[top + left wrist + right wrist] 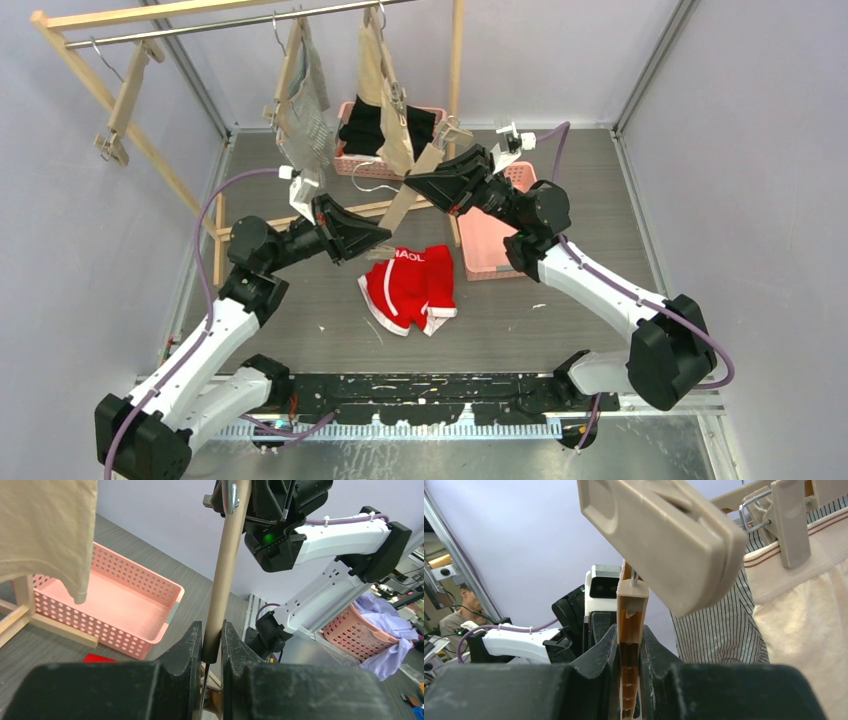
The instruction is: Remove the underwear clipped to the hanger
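The red underwear [410, 285] lies on the table between the arms; a sliver of it shows in the left wrist view [97, 657]. The grey-striped underwear [303, 115] and the beige underwear [388, 110] hang clipped to hangers on the rack; both show in the right wrist view, striped [719, 630] and beige [804, 610]. The beige hanger's bar [408, 200] tilts steeply down. My left gripper [385, 237] is shut on its lower end [212, 645]. My right gripper [414, 181] is shut on the bar [631, 645] higher up, just below a free clip [664, 535].
A pink basket [350, 160] with black clothes stands at the back. An empty pink basket [490, 240] sits under my right arm and shows in the left wrist view [115, 600]. An empty wooden hanger [125, 100] hangs at the rack's left. The rack's wooden legs [160, 150] slope across the left.
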Action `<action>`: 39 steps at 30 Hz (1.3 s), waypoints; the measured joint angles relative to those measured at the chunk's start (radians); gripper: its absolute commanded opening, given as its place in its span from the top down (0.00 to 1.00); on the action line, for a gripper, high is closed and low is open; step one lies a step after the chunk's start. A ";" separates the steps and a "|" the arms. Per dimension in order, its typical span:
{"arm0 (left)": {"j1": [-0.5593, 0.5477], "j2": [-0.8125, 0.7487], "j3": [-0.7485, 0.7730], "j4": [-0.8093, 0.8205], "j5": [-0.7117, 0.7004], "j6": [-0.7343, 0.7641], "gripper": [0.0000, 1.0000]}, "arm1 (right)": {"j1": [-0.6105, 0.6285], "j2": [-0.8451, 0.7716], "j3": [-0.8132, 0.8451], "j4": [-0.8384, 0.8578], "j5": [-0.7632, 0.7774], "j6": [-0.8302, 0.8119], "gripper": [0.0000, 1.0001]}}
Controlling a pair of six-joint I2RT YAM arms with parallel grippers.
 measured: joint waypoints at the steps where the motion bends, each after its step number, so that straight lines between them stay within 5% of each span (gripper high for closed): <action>1: 0.000 0.010 -0.001 0.019 0.011 -0.010 1.00 | 0.000 0.000 0.000 0.008 0.000 0.003 0.99; 4: 0.000 0.039 -0.003 0.072 0.036 -0.040 1.00 | -0.002 0.008 0.000 0.031 0.004 0.012 0.97; 6: 0.000 0.051 -0.009 0.100 0.046 -0.060 1.00 | -0.003 0.013 0.000 0.038 0.005 0.020 0.81; 10: 0.000 0.048 -0.013 0.108 0.048 -0.079 1.00 | -0.002 0.015 0.000 0.039 0.006 0.023 0.72; 12: 0.000 0.025 -0.011 0.056 0.040 -0.070 1.00 | 0.000 0.014 -0.002 0.027 0.008 0.008 0.55; 18: -0.004 -0.145 0.069 -0.301 -0.087 0.051 1.00 | 0.011 -0.022 -0.057 -0.106 0.026 -0.106 0.40; 28: -0.004 -0.422 0.290 -0.837 -0.340 0.253 1.00 | 0.018 -0.152 -0.152 -0.330 0.101 -0.299 0.35; 39: -0.004 -0.511 0.414 -1.111 -0.639 0.344 1.00 | 0.249 -0.079 -0.178 -0.814 0.496 -0.586 0.35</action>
